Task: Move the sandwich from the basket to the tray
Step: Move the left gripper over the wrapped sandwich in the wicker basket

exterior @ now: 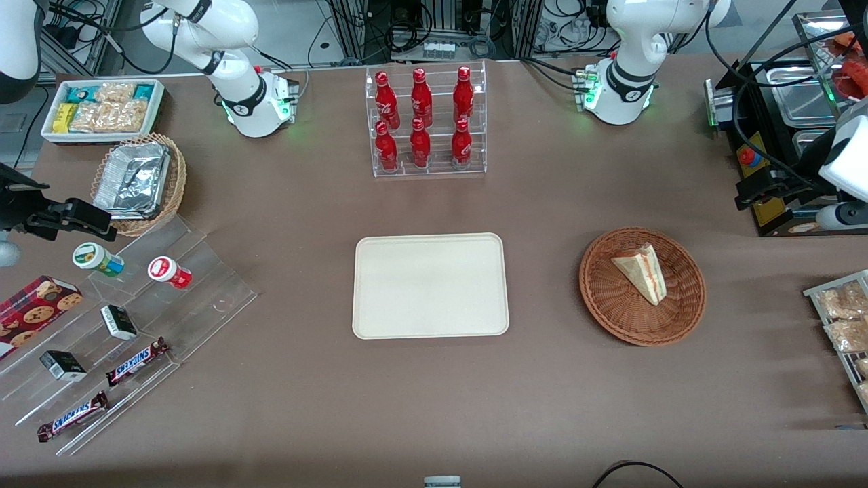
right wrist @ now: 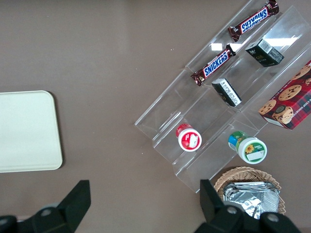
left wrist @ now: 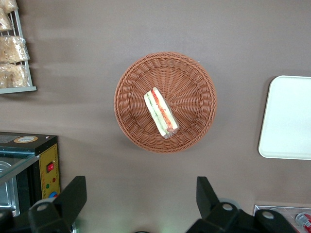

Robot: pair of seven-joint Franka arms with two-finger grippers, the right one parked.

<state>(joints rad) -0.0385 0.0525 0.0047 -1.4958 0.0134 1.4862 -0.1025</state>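
My gripper (left wrist: 138, 196) hangs wide open above the table, the sandwich (left wrist: 161, 112) in the basket (left wrist: 194, 82) at my twelve o'clock.

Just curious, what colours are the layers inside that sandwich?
Red and green between pale bread on the sandwich, clearest in the left wrist view; the open claw hangs above.

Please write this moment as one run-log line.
stage: before grasp | gripper: jaws open, high above basket | sandwich: in basket | tray: bare
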